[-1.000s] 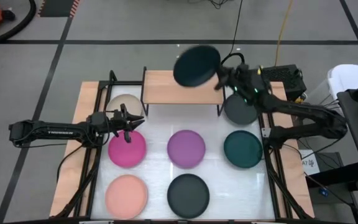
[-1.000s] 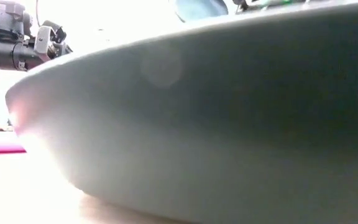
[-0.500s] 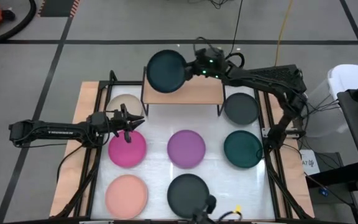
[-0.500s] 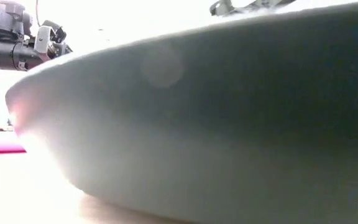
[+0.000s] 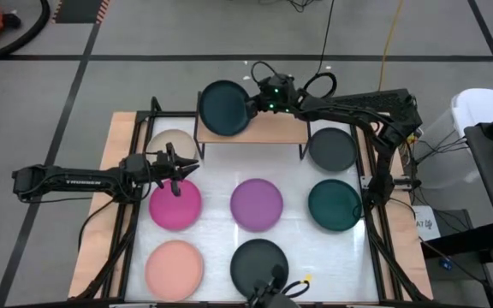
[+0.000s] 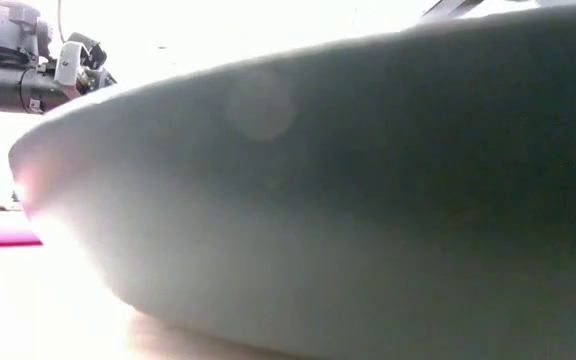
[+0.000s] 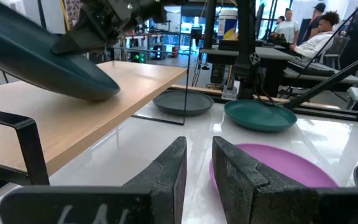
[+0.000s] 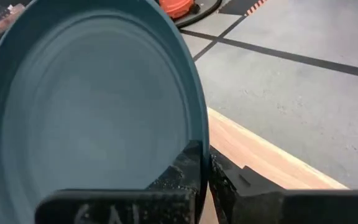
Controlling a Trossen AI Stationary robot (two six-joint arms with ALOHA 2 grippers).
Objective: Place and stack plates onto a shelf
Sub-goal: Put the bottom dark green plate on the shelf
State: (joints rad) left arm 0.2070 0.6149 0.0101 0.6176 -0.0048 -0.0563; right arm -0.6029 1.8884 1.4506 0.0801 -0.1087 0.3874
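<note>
My right gripper [image 5: 259, 103] is shut on a dark teal plate [image 5: 225, 107] over the left half of the shelf [image 5: 272, 128]. In the left wrist view this plate [image 7: 48, 62] is tilted, and its low rim [image 7: 101, 93] is down at the wooden board [image 7: 135, 81]. My left gripper [image 5: 178, 175] waits above the far rim of the magenta plate [image 5: 175, 205], with a narrow gap between its fingers [image 7: 197, 168]. The beige plate [image 5: 169, 139] lies on the table beside the shelf. My right gripper pinches the dark teal plate's rim [image 8: 194, 134] between its two fingers, one finger [image 8: 176, 174] on the hollow face and the other [image 8: 232, 180] on the underside. It comes from the table's right side, roughly level. The plate is tilted, its near rim lowest.
On the white table lie purple [image 5: 257, 204], teal [image 5: 335, 205], dark grey [image 5: 332, 147], salmon [image 5: 175, 267] and black [image 5: 259, 265] plates. A plate close to the low camera [image 6: 348, 200] blocks most of that view. People sit in the room behind [image 7: 316, 31].
My right gripper has carried the dark teal plate toward the table's left edge, from over the shelf's right half to its left half, and down toward the board. The arm has stretched out, and the plate has stayed in the hold.
</note>
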